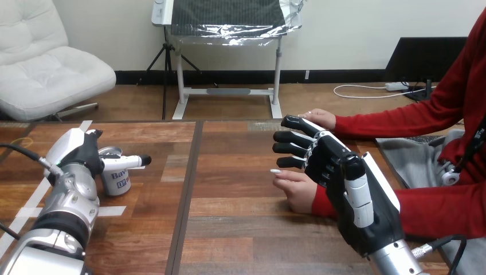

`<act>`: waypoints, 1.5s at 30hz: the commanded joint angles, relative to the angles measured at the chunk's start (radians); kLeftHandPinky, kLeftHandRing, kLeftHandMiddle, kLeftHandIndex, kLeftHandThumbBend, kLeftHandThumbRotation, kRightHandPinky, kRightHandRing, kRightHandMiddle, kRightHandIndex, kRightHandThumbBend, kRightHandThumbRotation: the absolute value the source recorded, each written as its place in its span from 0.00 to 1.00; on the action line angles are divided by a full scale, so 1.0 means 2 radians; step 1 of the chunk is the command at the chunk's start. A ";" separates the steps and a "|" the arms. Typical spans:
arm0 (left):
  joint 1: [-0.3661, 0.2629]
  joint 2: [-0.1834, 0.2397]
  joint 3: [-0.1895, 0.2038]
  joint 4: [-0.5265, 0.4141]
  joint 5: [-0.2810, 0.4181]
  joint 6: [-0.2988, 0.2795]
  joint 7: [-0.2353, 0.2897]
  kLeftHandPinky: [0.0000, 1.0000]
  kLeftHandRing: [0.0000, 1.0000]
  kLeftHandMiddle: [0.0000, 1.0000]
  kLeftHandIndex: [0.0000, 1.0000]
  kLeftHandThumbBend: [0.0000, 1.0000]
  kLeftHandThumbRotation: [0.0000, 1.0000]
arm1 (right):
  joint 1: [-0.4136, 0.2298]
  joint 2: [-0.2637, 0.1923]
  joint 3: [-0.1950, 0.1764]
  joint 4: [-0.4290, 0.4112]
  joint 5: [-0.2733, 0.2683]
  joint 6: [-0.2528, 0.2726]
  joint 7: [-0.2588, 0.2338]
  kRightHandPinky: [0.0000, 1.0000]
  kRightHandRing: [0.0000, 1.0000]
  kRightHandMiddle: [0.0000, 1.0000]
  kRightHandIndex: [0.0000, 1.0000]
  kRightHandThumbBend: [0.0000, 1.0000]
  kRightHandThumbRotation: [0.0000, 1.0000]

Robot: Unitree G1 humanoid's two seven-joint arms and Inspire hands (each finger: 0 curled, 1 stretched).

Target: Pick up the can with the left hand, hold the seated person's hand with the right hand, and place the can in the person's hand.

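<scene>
Can (116, 179) sits against the left hand (86, 153), grip impossible to tell, while the right hand (335, 166), fingers straight, hovers well above the person's nearer hand (298, 192), likely poised to steady it.

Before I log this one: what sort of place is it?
Probably a robot test bench for handovers: a wooden table with white tape marks, a lone can at the left hand, and a person's hand on the table below the right hand.
</scene>
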 commanded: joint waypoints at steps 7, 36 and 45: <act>-0.018 -0.005 0.007 -0.001 -0.008 0.000 -0.013 0.79 0.92 0.92 0.92 0.94 0.42 | -0.025 0.000 -0.005 -0.019 0.007 -0.012 0.001 0.73 0.78 0.79 0.84 0.89 1.00; -0.023 -0.004 0.013 -0.002 -0.018 0.022 -0.027 0.66 0.81 0.87 0.87 0.84 0.24 | -0.026 -0.001 -0.005 -0.020 0.009 -0.010 0.003 0.72 0.78 0.79 0.84 0.88 1.00; -0.026 -0.003 0.014 -0.003 -0.018 0.034 -0.034 0.61 0.76 0.82 0.83 0.81 0.19 | -0.025 0.000 -0.005 -0.022 0.007 -0.009 0.000 0.72 0.78 0.79 0.84 0.87 1.00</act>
